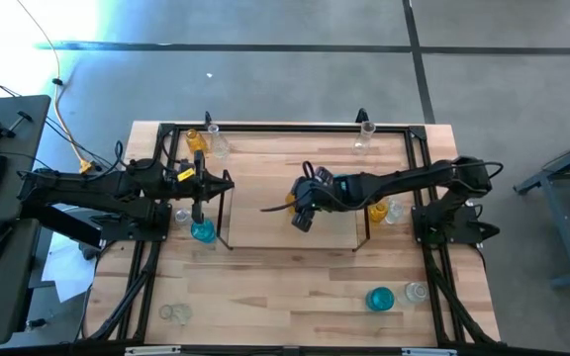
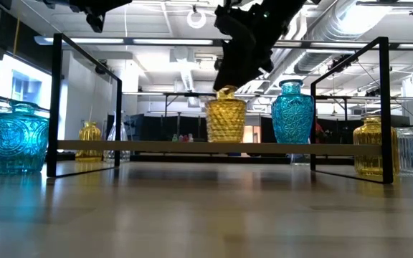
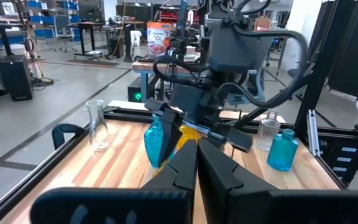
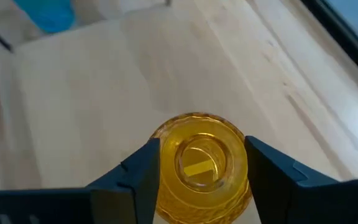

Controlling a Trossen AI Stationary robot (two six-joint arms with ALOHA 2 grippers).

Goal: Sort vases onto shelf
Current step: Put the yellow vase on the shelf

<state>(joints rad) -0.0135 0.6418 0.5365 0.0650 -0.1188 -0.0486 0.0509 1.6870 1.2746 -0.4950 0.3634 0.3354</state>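
An amber vase point(image 2: 226, 115) stands upright on the shelf point(image 2: 156, 146), near its middle. My right gripper point(image 4: 202, 165) hangs over it, slanting down, open, one finger on either side of the vase's top point(image 4: 201, 163); a gap shows between the fingers and the mouth. A turquoise vase point(image 2: 292, 111) stands on the shelf just right of the amber one. My left gripper point(image 3: 197, 152) is shut on nothing and waits, level, at the shelf's left end point(image 1: 228, 184).
Off the shelf stand a turquoise vase point(image 1: 203, 231) and a clear one point(image 1: 181, 213) at the left, amber point(image 1: 376, 211) and clear point(image 1: 396, 210) at the right, others at the far edge point(image 1: 364, 138) and near edge point(image 1: 379, 298). Black wire frames point(image 2: 386, 107) end the shelf.
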